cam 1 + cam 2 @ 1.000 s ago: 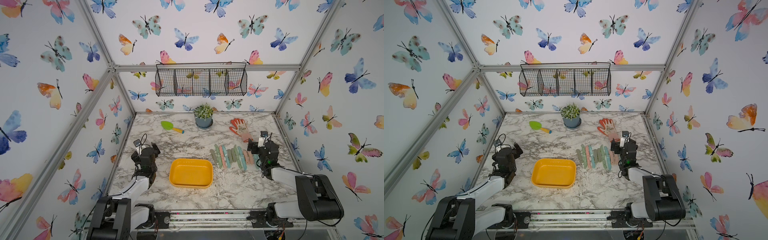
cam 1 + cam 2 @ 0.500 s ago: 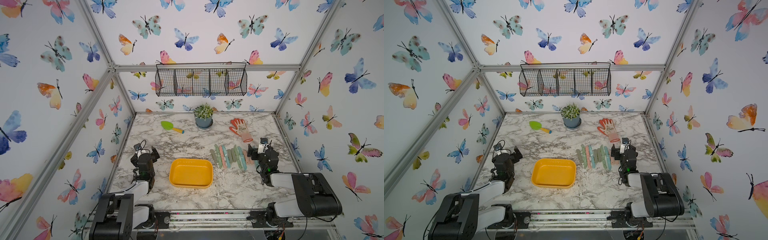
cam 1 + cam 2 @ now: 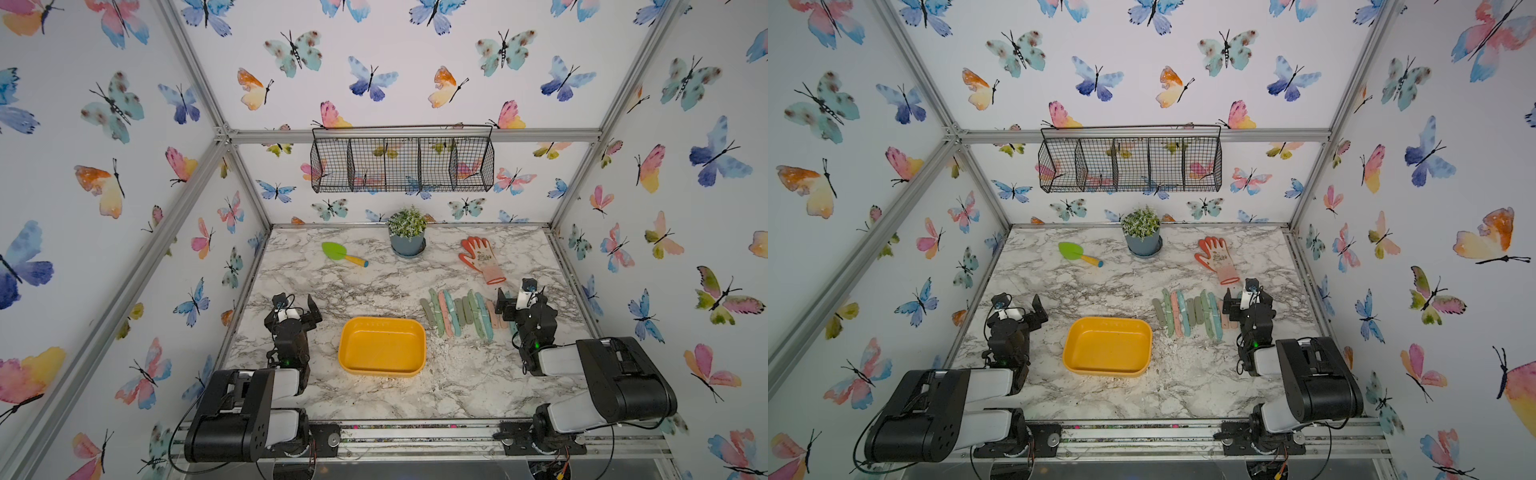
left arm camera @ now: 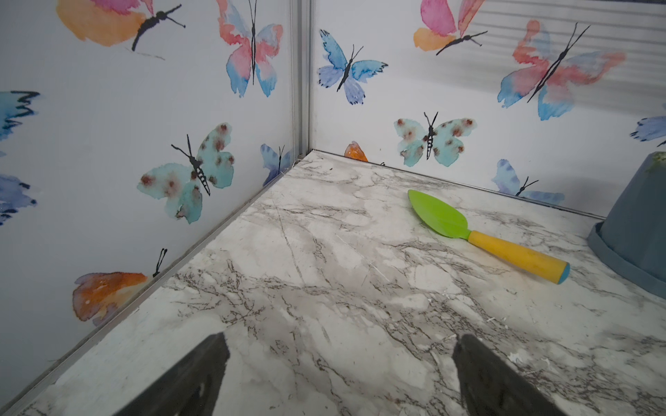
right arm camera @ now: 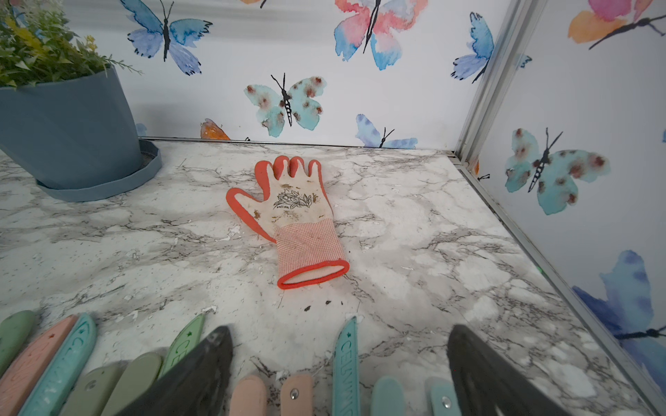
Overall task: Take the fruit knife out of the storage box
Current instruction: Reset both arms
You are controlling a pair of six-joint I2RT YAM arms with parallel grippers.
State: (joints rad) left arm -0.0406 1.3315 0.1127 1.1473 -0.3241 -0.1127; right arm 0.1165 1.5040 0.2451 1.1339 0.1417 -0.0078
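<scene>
The storage box (image 3: 381, 323) (image 3: 1106, 323), a shallow yellow-orange tray, sits at the front middle of the marble table, and its inside shows only bare plastic. Several pastel fruit knives (image 3: 457, 311) (image 3: 1187, 311) lie side by side on the table just right of it. Their tips and handles fill the near edge of the right wrist view, several pink and teal fruit knives (image 5: 345, 360) between the fingers. My right gripper (image 3: 519, 301) (image 3: 1246, 301) (image 5: 338, 342) hangs open over the row's right end. My left gripper (image 3: 297, 309) (image 3: 1021, 311) (image 4: 338, 345) stands open over bare marble, left of the box.
A potted plant (image 3: 407, 232) stands at the back middle, a green trowel (image 3: 343, 253) (image 4: 479, 234) to its left and an orange-and-white glove (image 3: 482, 259) (image 5: 295, 219) to its right. A black wire basket (image 3: 401, 160) hangs on the back wall. Side walls close in both sides.
Both grippers have stayed nearly in place and still hang above the table. The box and the knives have not moved, and both grippers stay open.
</scene>
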